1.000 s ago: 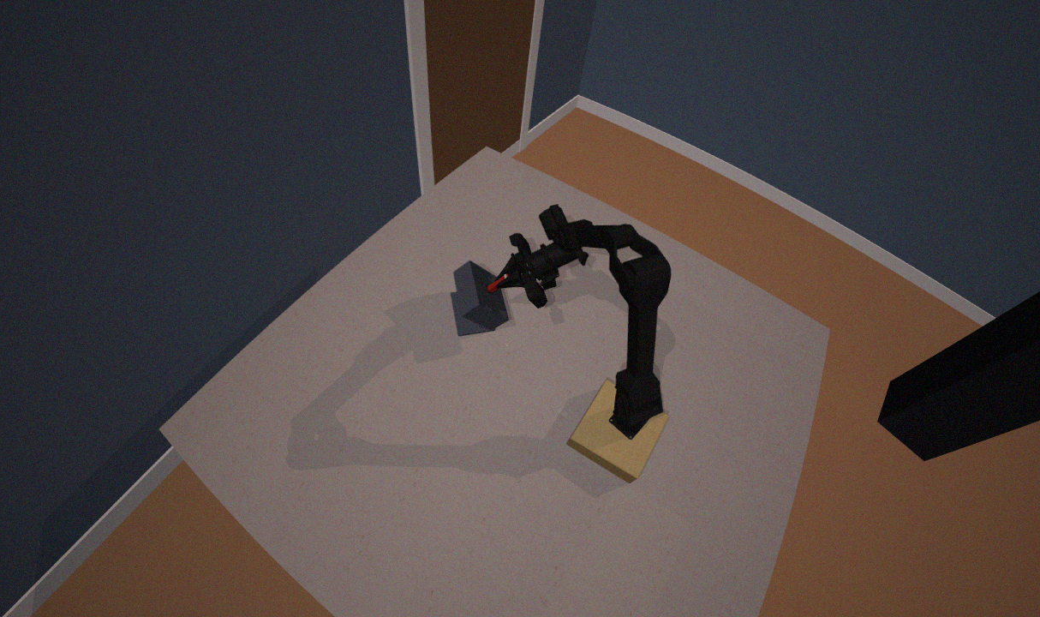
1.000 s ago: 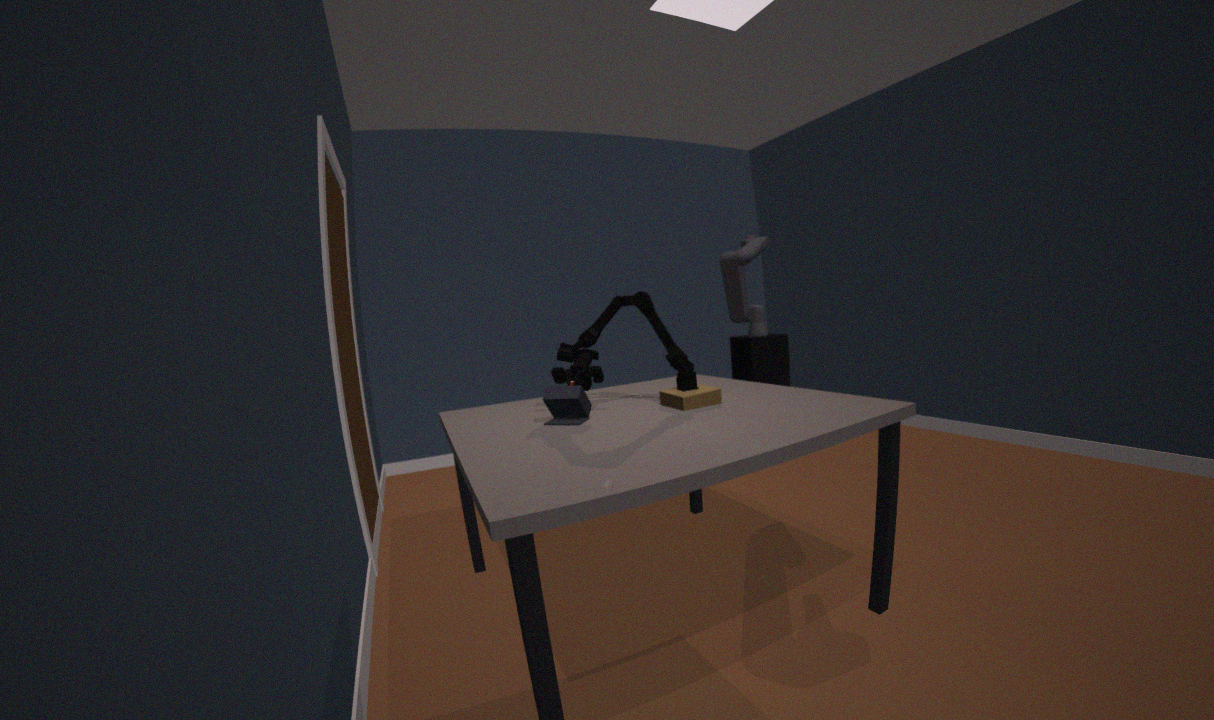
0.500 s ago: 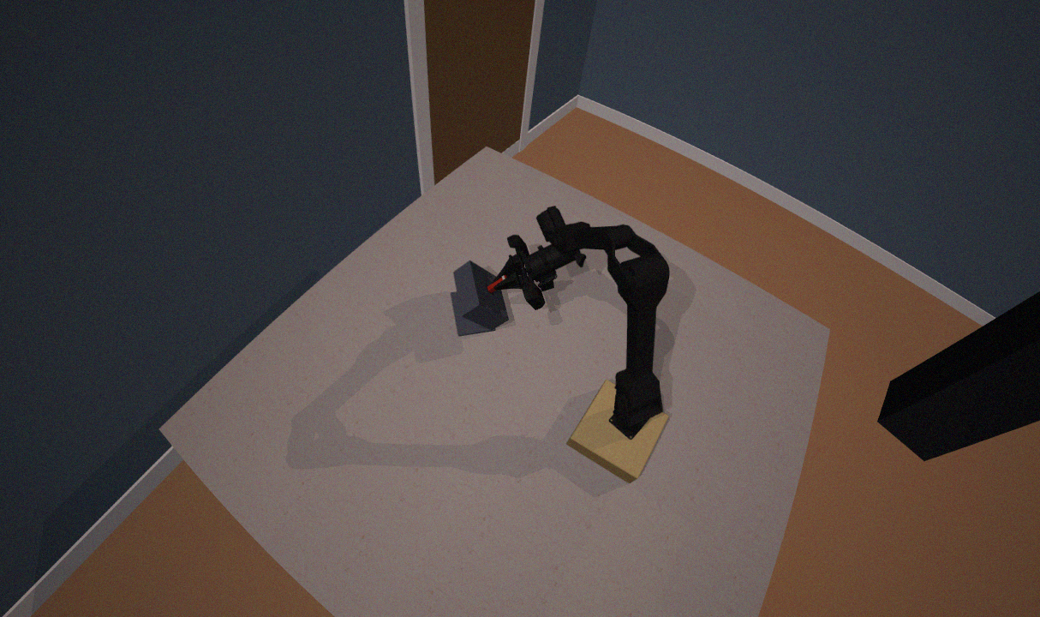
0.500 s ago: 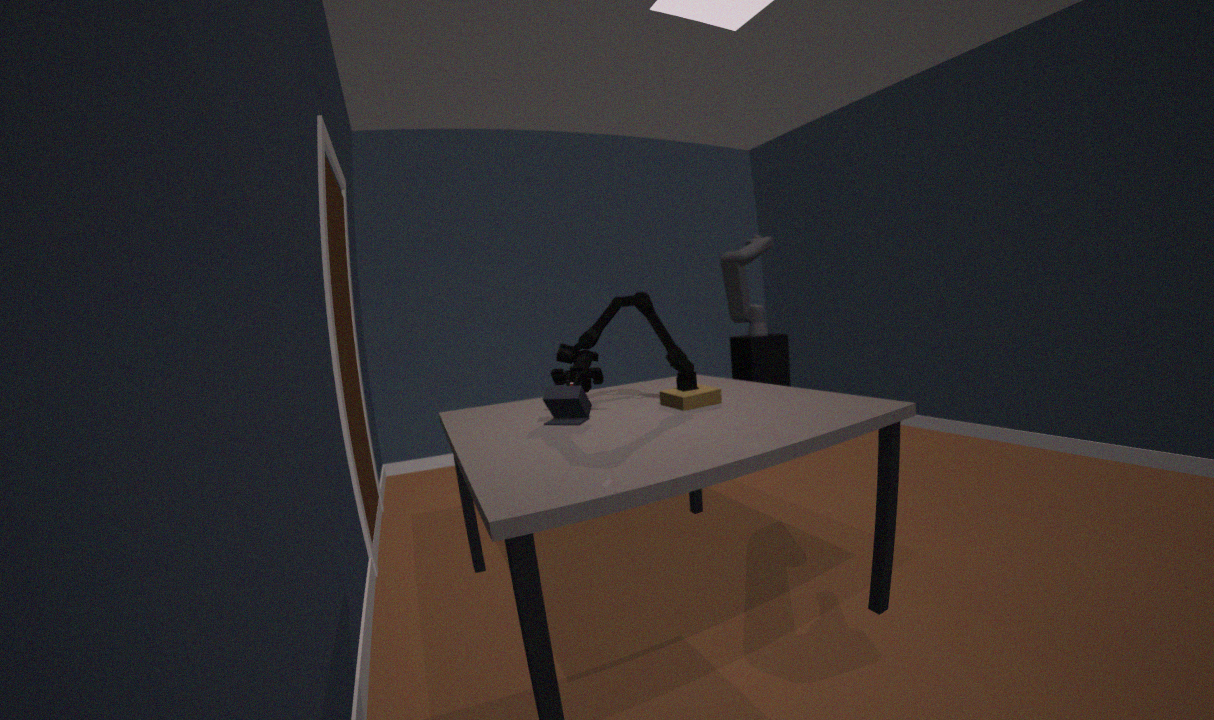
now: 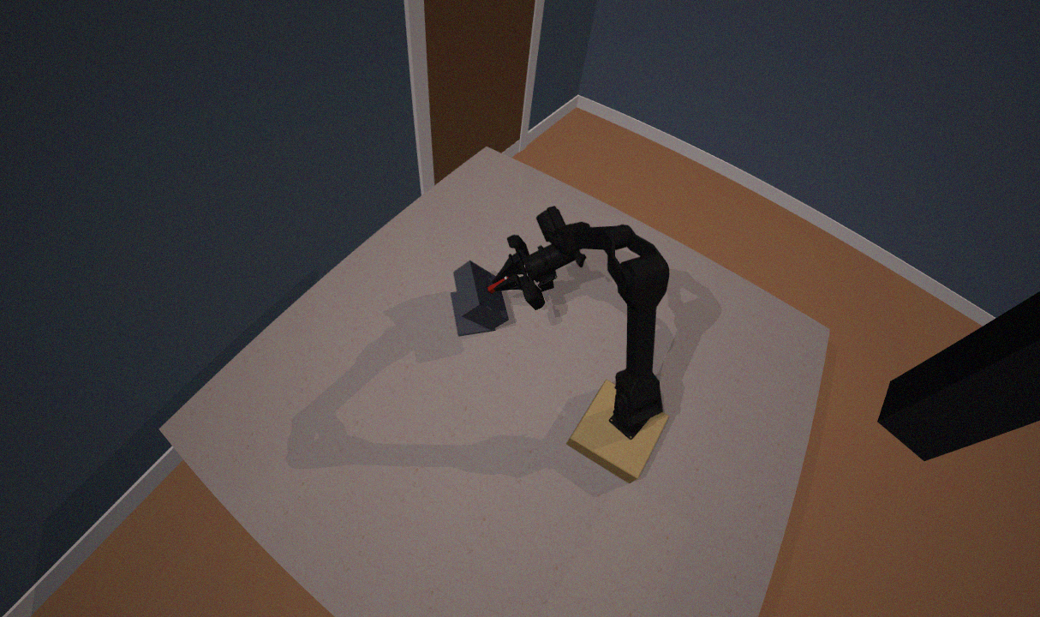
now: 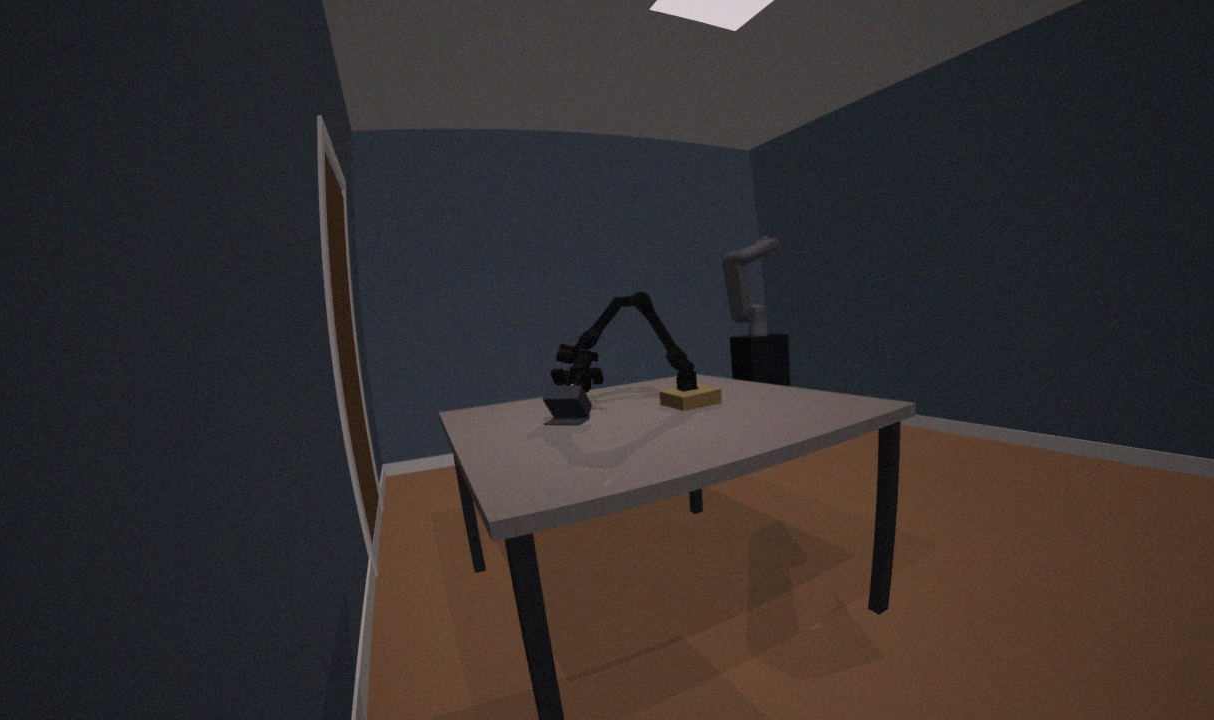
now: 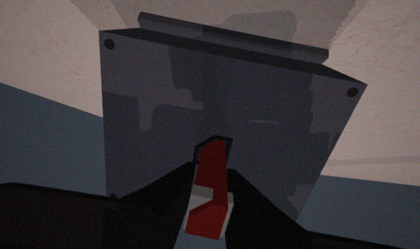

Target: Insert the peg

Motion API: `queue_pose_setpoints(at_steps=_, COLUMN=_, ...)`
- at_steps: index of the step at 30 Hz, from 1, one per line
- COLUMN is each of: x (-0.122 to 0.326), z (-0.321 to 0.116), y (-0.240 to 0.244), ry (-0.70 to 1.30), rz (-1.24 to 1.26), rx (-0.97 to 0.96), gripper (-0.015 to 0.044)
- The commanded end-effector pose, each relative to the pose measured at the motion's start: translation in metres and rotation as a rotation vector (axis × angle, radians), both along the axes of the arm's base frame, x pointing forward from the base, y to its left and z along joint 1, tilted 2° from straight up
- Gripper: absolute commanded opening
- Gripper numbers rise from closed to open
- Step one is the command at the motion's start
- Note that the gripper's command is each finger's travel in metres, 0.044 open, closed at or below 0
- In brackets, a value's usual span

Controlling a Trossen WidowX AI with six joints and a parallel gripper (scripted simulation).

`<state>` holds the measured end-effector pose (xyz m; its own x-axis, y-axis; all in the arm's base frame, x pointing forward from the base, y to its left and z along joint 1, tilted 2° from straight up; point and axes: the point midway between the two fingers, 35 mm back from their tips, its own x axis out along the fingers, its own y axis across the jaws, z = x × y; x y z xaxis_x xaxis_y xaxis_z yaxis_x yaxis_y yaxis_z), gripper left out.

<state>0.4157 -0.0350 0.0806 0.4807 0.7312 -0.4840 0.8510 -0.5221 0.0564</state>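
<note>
The red, flat-sided peg leans along the hole direction, its lower end inside the dark-rimmed hole of the dark grey sloped panel. Its upper part stands out of the face; how deep it sits cannot be seen. My gripper is slightly open around the peg, with the black fingers on either side of it, close to the face. Pale parts show beside the peg's upper end in the wrist view. In the exterior view the panel hides the fingertips.
The arm stands on a yellow base block on the pale table. The panel's foot plate lies flat on the table. Another arm stands on a black pedestal beyond the table.
</note>
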Motion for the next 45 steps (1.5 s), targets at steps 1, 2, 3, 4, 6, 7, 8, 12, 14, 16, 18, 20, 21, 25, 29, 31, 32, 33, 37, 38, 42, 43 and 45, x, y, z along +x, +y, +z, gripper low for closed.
queue_pose_setpoints(at_steps=1, x=0.000, z=0.000, y=0.000, ry=0.000, rz=0.000, rx=0.000, gripper=0.0184)
queue_pose_setpoints(at_steps=2, x=0.000, z=0.000, y=0.000, ry=0.000, rz=0.000, rx=0.000, gripper=0.0210)
queue_pose_setpoints(at_steps=3, x=0.000, z=0.000, y=0.000, ry=0.000, rz=0.000, rx=0.000, gripper=0.0236)
queue_pose_setpoints(at_steps=4, x=0.000, z=0.000, y=0.000, ry=0.000, rz=0.000, rx=0.000, gripper=0.0263)
queue_pose_setpoints(at_steps=6, x=0.000, z=0.000, y=0.000, ry=0.000, rz=0.000, rx=0.000, gripper=0.0315)
queue_pose_setpoints(at_steps=7, x=0.000, z=0.000, y=0.000, ry=0.000, rz=0.000, rx=0.000, gripper=0.0341)
queue_pose_setpoints(at_steps=8, x=0.000, z=0.001, y=-0.001, ry=0.000, rz=0.000, rx=0.000, gripper=0.0368)
queue_pose_setpoints(at_steps=12, x=-0.002, z=0.003, y=-0.004, ry=0.002, rz=0.000, rx=-0.001, gripper=0.0440)
queue_pose_setpoints(at_steps=14, x=-0.003, z=0.004, y=-0.006, ry=0.003, rz=0.000, rx=-0.002, gripper=0.0440)
queue_pose_setpoints(at_steps=16, x=-0.004, z=0.006, y=-0.009, ry=0.004, rz=-0.001, rx=-0.003, gripper=0.0440)
queue_pose_setpoints(at_steps=18, x=-0.005, z=0.008, y=-0.011, ry=0.005, rz=-0.001, rx=-0.004, gripper=0.0440)
queue_pose_setpoints(at_steps=20, x=-0.006, z=0.009, y=-0.013, ry=0.006, rz=-0.001, rx=-0.004, gripper=0.0440)
queue_pose_setpoints(at_steps=21, x=-0.006, z=0.010, y=-0.014, ry=0.007, rz=-0.001, rx=-0.005, gripper=0.0440)
queue_pose_setpoints(at_steps=25, x=-0.009, z=0.013, y=-0.019, ry=0.009, rz=-0.002, rx=-0.006, gripper=0.0440)
queue_pose_setpoints(at_steps=29, x=-0.011, z=0.016, y=-0.023, ry=0.011, rz=-0.002, rx=-0.007, gripper=0.0440)
queue_pose_setpoints(at_steps=31, x=-0.012, z=0.018, y=-0.026, ry=0.011, rz=-0.002, rx=-0.007, gripper=0.0440)
queue_pose_setpoints(at_steps=32, x=-0.013, z=0.019, y=-0.027, ry=0.012, rz=-0.002, rx=-0.007, gripper=0.0440)
queue_pose_setpoints(at_steps=33, x=-0.013, z=0.020, y=-0.028, ry=0.012, rz=-0.002, rx=-0.007, gripper=0.0440)
queue_pose_setpoints(at_steps=37, x=-0.015, z=0.023, y=-0.032, ry=0.014, rz=-0.003, rx=-0.008, gripper=0.0440)
queue_pose_setpoints(at_steps=38, x=-0.016, z=0.024, y=-0.033, ry=0.014, rz=-0.003, rx=-0.008, gripper=0.0440)
queue_pose_setpoints(at_steps=42, x=-0.018, z=0.027, y=-0.038, ry=0.016, rz=-0.003, rx=-0.008, gripper=0.0440)
queue_pose_setpoints(at_steps=43, x=-0.019, z=0.028, y=-0.039, ry=0.016, rz=-0.003, rx=-0.007, gripper=0.0440)
queue_pose_setpoints(at_steps=45, x=-0.020, z=0.030, y=-0.041, ry=0.016, rz=-0.003, rx=-0.007, gripper=0.0440)
